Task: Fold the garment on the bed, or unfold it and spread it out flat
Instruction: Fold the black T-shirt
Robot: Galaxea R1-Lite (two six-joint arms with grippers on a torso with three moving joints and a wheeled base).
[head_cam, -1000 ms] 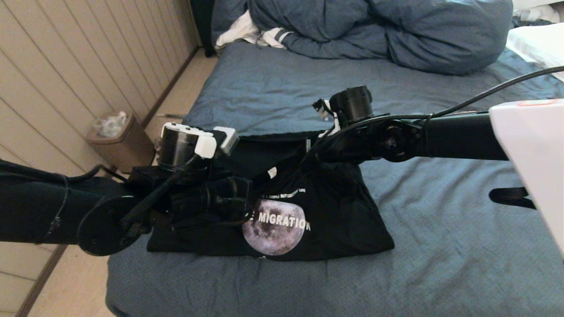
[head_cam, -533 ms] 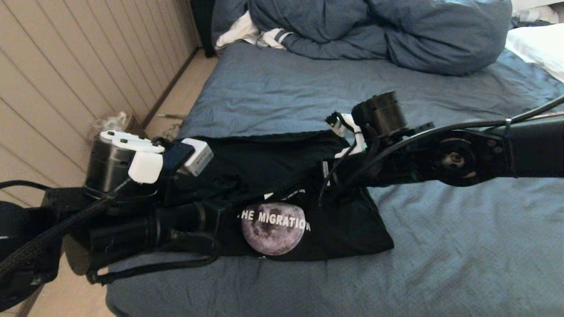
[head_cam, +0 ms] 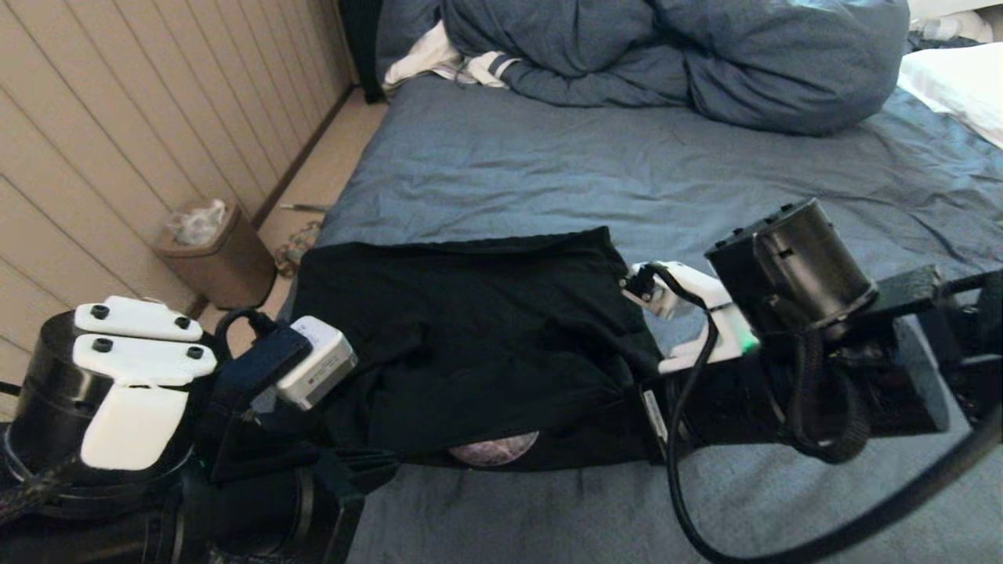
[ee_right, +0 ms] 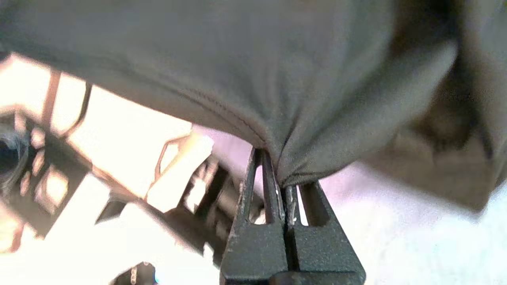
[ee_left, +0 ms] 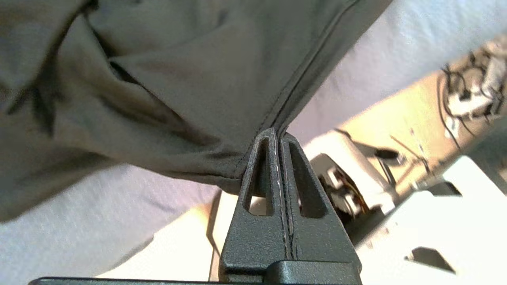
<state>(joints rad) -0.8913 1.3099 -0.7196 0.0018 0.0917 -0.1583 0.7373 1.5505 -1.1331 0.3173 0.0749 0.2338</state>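
The garment [head_cam: 470,329], a black T-shirt, lies on the near left part of the bed [head_cam: 548,157]. Its plain side faces up, and only a sliver of the pale moon graphic [head_cam: 494,452] shows under its near fold. In the left wrist view my left gripper [ee_left: 279,135] is shut on a stitched hem of the garment [ee_left: 158,79]. In the right wrist view my right gripper [ee_right: 277,174] is shut on a bunched edge of the garment [ee_right: 277,59]. From the head, the cloth and the wrist hide only the right fingers; the arms flank the shirt's near corners.
A bunched blue-grey duvet [head_cam: 705,55] and a white striped cloth [head_cam: 447,63] lie at the head of the bed. A white pillow [head_cam: 956,78] sits far right. A brown bin [head_cam: 211,251] stands on the floor by the panelled wall, left of the bed.
Both arms have drawn back toward the near edge of the bed, carrying the held edge over the printed side. The moon and lettering, plainly visible before, are now almost covered.
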